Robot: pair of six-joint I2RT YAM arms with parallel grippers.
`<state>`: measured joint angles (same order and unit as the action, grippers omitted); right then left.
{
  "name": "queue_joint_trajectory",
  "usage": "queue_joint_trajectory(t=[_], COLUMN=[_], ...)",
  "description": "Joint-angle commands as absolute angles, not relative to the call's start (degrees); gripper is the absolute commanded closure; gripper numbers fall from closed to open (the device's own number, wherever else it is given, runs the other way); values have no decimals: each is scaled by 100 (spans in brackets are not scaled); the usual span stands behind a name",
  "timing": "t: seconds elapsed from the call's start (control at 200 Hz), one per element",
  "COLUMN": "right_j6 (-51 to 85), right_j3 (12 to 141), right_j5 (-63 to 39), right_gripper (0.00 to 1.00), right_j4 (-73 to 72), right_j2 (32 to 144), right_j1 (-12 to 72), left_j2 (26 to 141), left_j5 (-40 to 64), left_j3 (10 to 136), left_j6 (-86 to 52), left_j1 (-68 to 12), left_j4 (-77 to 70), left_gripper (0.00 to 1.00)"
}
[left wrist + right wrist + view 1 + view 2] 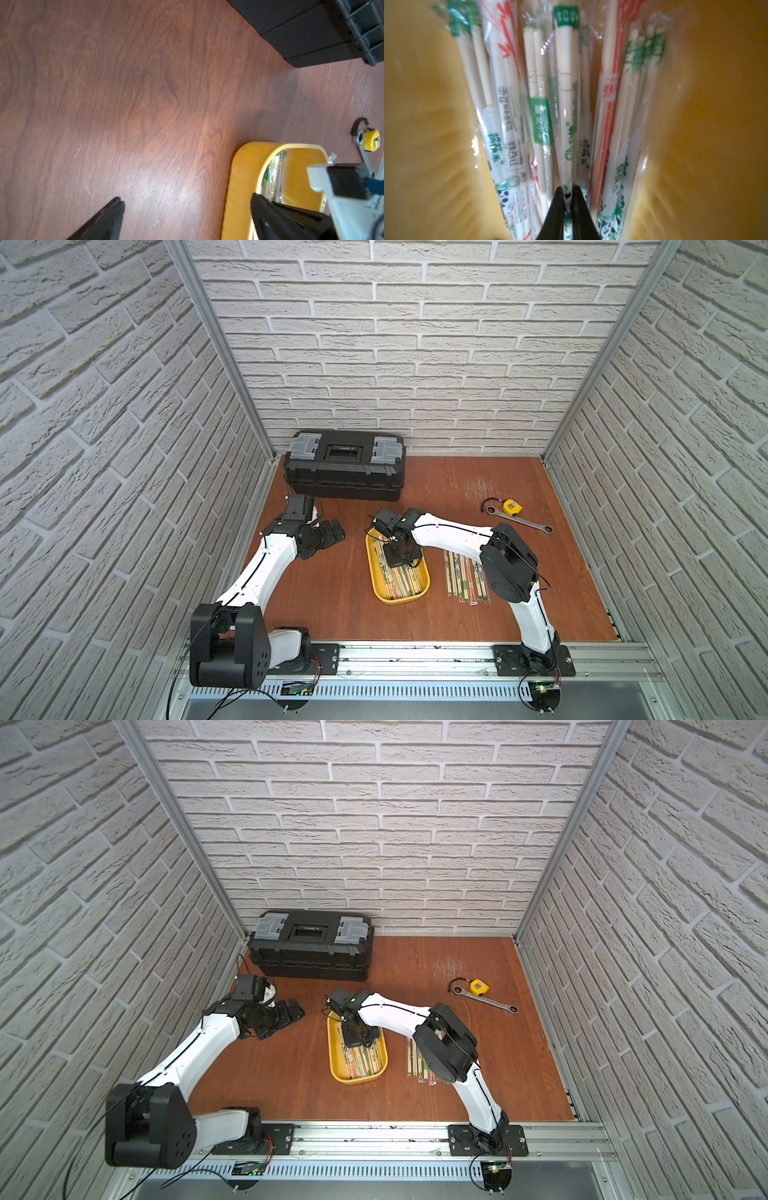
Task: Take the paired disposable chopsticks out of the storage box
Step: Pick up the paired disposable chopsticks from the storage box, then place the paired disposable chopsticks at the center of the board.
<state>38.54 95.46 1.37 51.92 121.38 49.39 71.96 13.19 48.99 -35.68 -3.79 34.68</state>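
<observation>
At the left of both top views the left gripper [334,532] hovered over the wooden table [332,614], clear of everything, its fingers spread wide with nothing between them. Its wrist view showed the two dark fingertips [113,214] far apart over bare wood. Behind it, at the upper left of the table against the brick wall, stood a closed black toolbox [345,466]. Near the middle of the table lay the storage box [401,600], a shallow yellow tray with its long side running away from the camera. Inside it the paired disposable chopsticks [405,578] lay lengthwise in clear sleeves printed green and orange. The right gripper [568,193] pointed down into the far half of the tray. The right wrist view showed its fingers drawn narrow, pinching one green-printed sleeved pair in the middle of the heap. Whether that pair was lifted clear of the others could not be told. Just right of the tray, apart from it and partly under the right arm, the loose sleeved pairs [461,576] lay flat on the table in a row. At the far right, toward the back, a yellow tape measure [512,506] sat just beside the ring end of a steel wrench [521,520].
</observation>
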Motion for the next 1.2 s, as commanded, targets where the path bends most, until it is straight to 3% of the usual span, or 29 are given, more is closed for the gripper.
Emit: queue_joint_trajectory(t=[0.0, 0.635, 1.195], right_j6=[3869, 3946, 4236], right_j3=[9587, 9530, 7850], right_j5=[40, 223, 1160], right_gripper=[91, 91, 91], right_j4=[5142, 5186, 5197], right_j2=[11660, 10785, 9905], right_j1=[4952, 4647, 3977], left_j2=[7197, 7111, 7012], left_j5=[1363, 1374, 1450], left_j3=[4816, 4804, 4864], left_j6=[-3575, -3568, -3656], left_j1=[-335, -341, -422], left_j4=[3332, 3367, 3408], left_gripper=[2, 2, 2])
